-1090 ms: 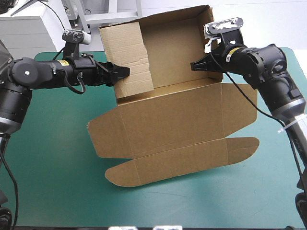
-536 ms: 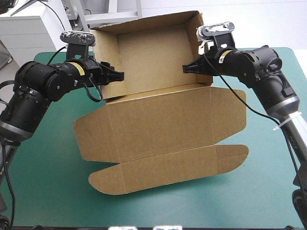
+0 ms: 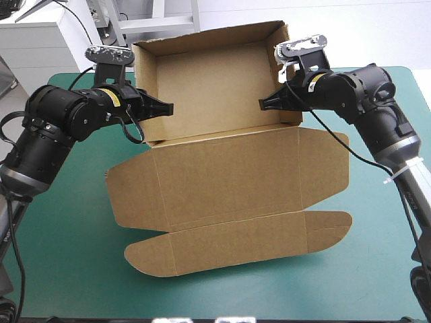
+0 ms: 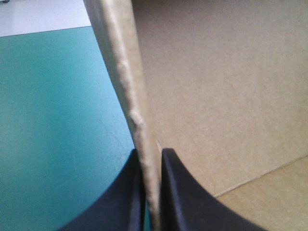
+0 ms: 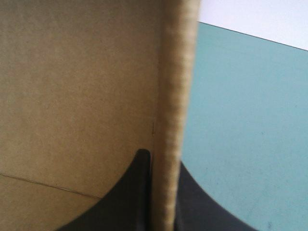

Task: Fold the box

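**Two grippers hold a part-formed box on edge.** The left gripper [image 3: 163, 106] is clamped all but closed on the left side wall [image 3: 148, 87] of the brown box [image 3: 215, 84]. One black finger sits inside the tray and one outside, with the board's edge running up between them. To its right, across the tray's hollow, the right gripper [image 3: 267, 103] pinches the right side wall [image 3: 271, 39] the same way, nearly closed on the doubled board.

Between the two grippers the box is an open tray tipped up, its hollow facing the high camera. The lid [image 3: 229, 182] spreads out below them toward the robot, and its rounded tuck flap [image 3: 236, 245] is nearest of all, over the teal-green surface [image 3: 60, 229].

The walls look raised and tucked, so the step in hand seems to be repositioning the formed tray. The next move probably calls for lowering it onto its base. Both grippers would need to travel at the same pace, or a wall could bow or slip out of its tuck.

Whether the lid rests on the surface or hangs just clear of it cannot be told. The tray's underside is hidden. The wrist views show only board and cover, so the tucks themselves cannot be checked.
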